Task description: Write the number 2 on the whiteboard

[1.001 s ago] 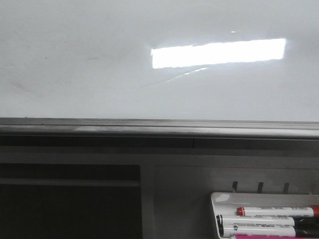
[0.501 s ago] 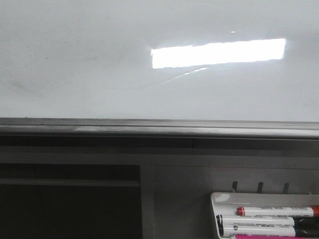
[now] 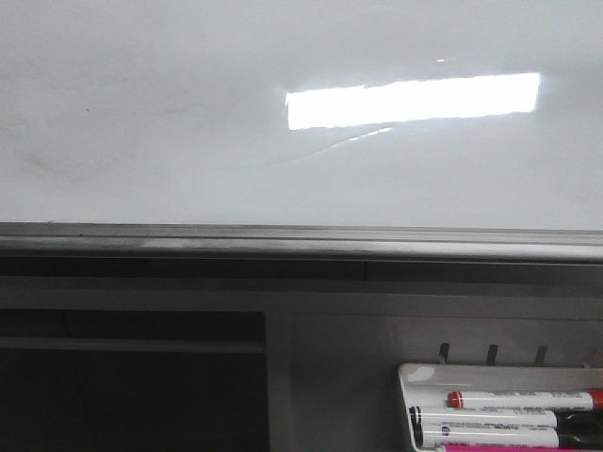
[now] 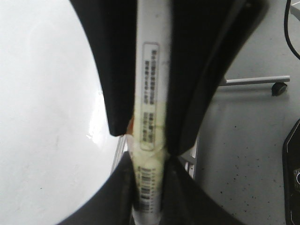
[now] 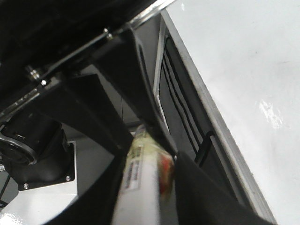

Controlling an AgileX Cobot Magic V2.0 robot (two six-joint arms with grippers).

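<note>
The whiteboard (image 3: 188,113) fills the upper half of the front view, glossy white with faint smudges and a bright rectangular reflection, above its grey edge rail (image 3: 301,243). No black line of a number 2 shows on it in any view. Neither gripper shows in the front view. My left gripper (image 4: 150,159) is shut on a white marker (image 4: 151,70) with a barcode label, beside the board (image 4: 47,117). My right gripper (image 5: 147,173) is shut on a white marker (image 5: 140,192) with a red patch, near the board's edge (image 5: 243,61).
A small white tray (image 3: 415,377) with several markers (image 3: 490,428) hangs below the rail at the lower right. A dark recess (image 3: 132,386) lies under the rail at the left. Grey speckled floor (image 4: 248,154) shows in the left wrist view.
</note>
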